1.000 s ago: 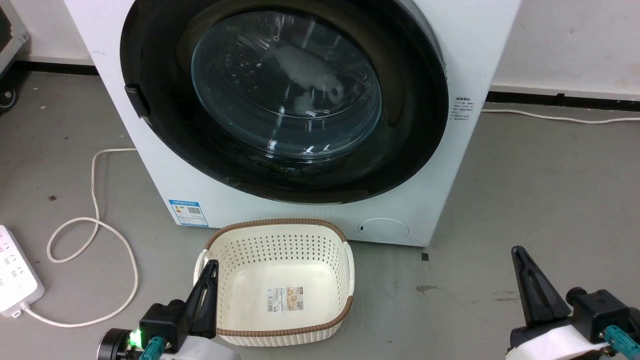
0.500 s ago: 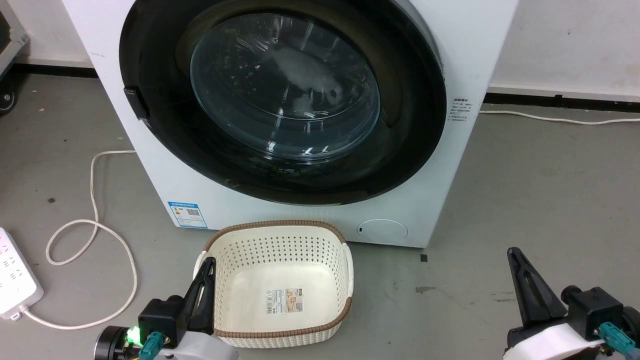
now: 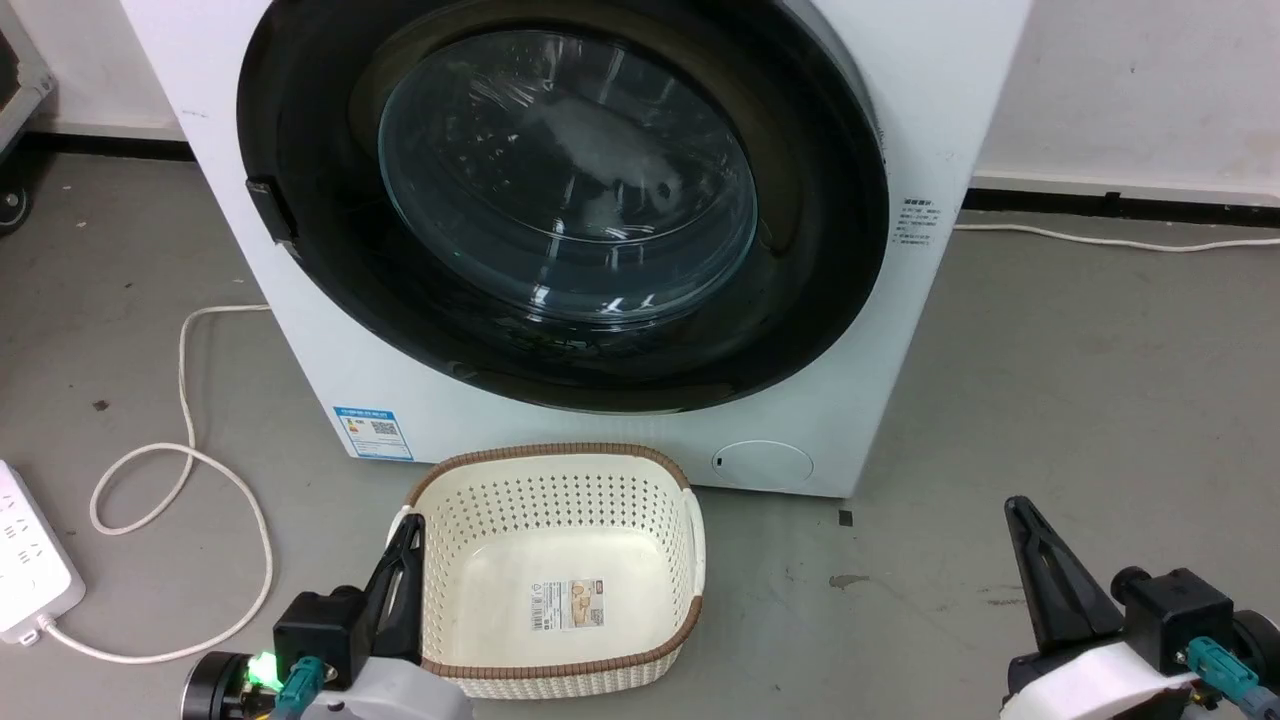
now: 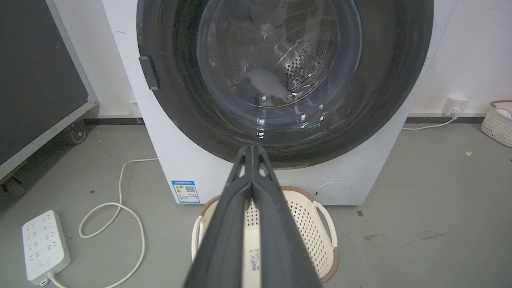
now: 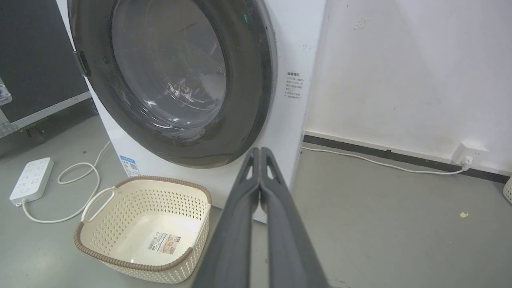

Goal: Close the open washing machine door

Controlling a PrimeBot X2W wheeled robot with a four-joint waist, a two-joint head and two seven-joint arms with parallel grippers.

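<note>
The washing machine door (image 3: 560, 200), a round glossy black rim around a bulging glass bowl, lies flat against the front of the white machine (image 3: 930, 120). The same door (image 4: 280, 60) faces my left wrist view head-on, and the door (image 5: 168, 76) shows at a slant in the right wrist view. My left gripper (image 3: 410, 527) is low at the left, beside the basket, with its fingers pressed together (image 4: 252, 148). My right gripper (image 3: 1015, 505) hangs low at the right over bare floor, also shut (image 5: 260, 150). Both are well short of the door and hold nothing.
A cream perforated basket (image 3: 555, 495) with a brown rim stands on the floor right before the machine. A white power strip (image 3: 30, 560) and its looped cable (image 3: 185, 460) lie at the left. A dark wheeled panel (image 4: 36, 72) stands left, and a wall socket (image 5: 472, 154) is at the right.
The whole picture has drifted slightly, so the camera moved. The door stays flat against the machine and both grippers stay shut, low in the view.
</note>
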